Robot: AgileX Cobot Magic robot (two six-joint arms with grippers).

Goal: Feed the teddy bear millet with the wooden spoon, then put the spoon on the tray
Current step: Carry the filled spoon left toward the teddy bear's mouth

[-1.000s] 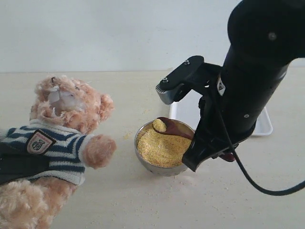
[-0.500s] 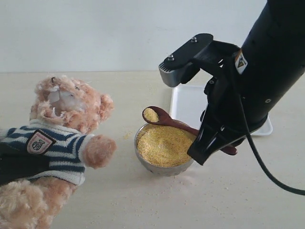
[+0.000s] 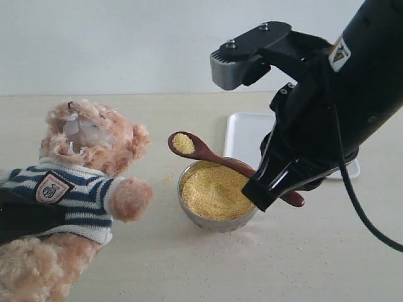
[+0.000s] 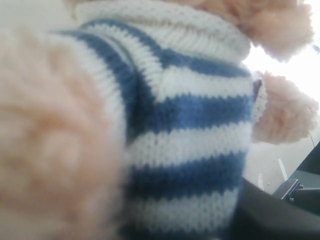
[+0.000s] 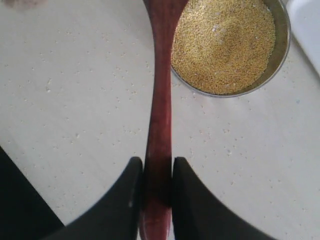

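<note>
The right tool (image 5: 157, 192) clamps the wooden spoon (image 3: 217, 158) (millet (image 3: 183, 143) heaped in it) short of the teddy bear (image 3: 88, 163). The left tool (image 3: 25, 220) holds the bear.

- teddy bear (image 3: 94, 141), left of steel bowl: plush, fluffy light-brown pile, clumped in spots; muzzle paler.
- its shirt (image 4: 190, 110): knit cloth, navy/white, stitches plain to see, matt.
- steel bowl (image 3: 208, 221): bare metal, shiny rim.
- millet (image 3: 214, 192), in bowl: fine dry yellow grain, matt, gritty.
- wooden spoon (image 3: 201, 152), over bowl: dark red-brown wood, smooth, slight sheen.
- tray (image 3: 245, 135), behind bowl: white, smooth, prob. plastic.
- table (image 3: 189, 264), under bowl: pale, matt, smooth.
- right gripper (image 5: 157, 165): black, smooth, plastic-looking.
</note>
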